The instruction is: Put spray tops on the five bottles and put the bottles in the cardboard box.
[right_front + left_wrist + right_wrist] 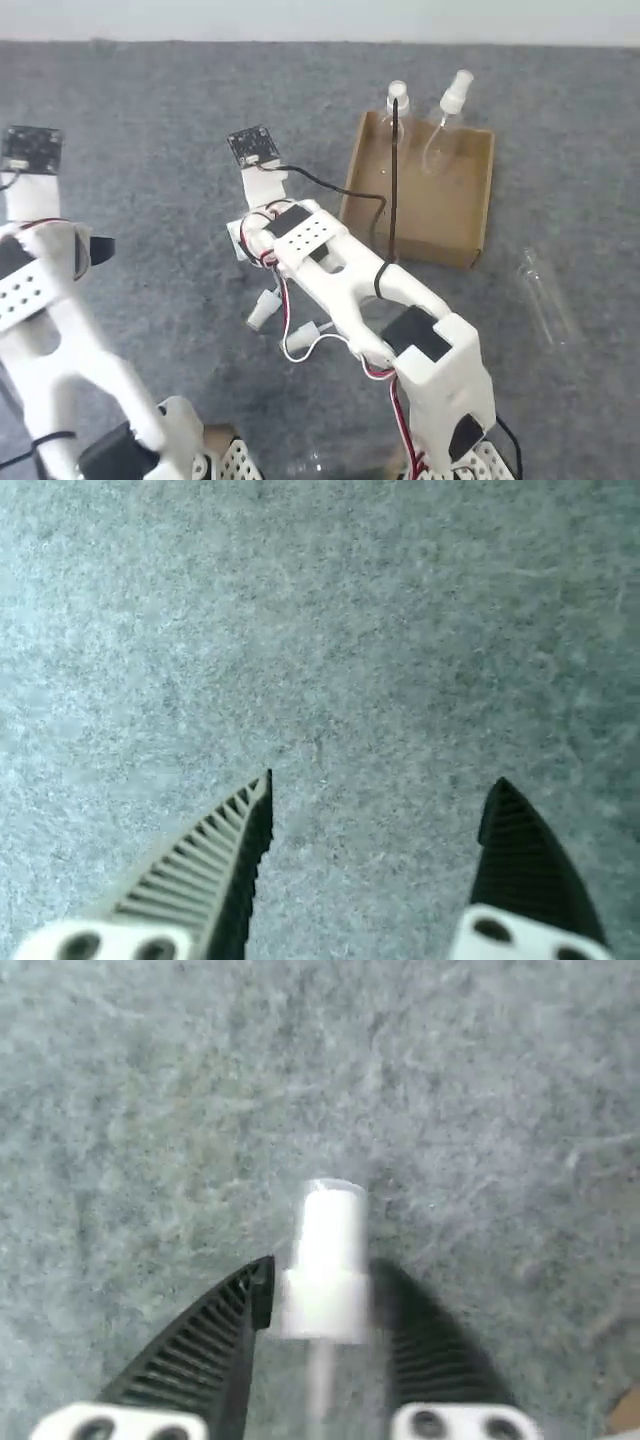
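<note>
1. Right jaws opened around a spray top [322,1260] over the grey worktop [120,1080].
2. Left jaws sat apart over the worktop.
3. Two topped bottles [398,108] stood in the cardboard box [450,215]; one uncapped bottle [545,300] lay beside it.

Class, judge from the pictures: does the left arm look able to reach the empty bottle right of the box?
Probably not: the bottle lies on the far side, with the right arm standing between.

The right arm [410,292], nearest the cardboard box [415,245], is white plastic with black motors and red, white and black cables; the left arm [60,340], farther from it, seems alike.
</note>
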Motion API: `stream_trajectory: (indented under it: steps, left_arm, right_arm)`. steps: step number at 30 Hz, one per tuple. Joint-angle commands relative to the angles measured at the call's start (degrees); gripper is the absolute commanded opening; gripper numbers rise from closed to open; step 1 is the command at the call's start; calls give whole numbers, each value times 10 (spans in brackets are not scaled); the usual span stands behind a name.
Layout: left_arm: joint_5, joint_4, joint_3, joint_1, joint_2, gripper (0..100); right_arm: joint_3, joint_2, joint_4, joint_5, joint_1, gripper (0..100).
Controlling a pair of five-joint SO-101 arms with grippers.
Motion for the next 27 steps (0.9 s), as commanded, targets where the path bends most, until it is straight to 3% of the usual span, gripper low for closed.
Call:
stream_trajectory:
  steps: [1,4,16,22,27]
  left_arm:
    - [-5,11,-28,4,-1,305]
    - [-4,11,-27,4,-1,305]
    - [29,11,-6,23,-5,305]
    - [55,30,-3,65,-2,305]
    - [111,40,-3,112,-4,305]
  right_arm:
    - [-67,-8,58,-5,-18,271]
    - [-96,-12,108,-5,-29,322]
    - [-370,-12,476,-3,-2,322]
    - [-493,-12,625,91,-1,320]
    - [-497,-36,627,171,14,203]
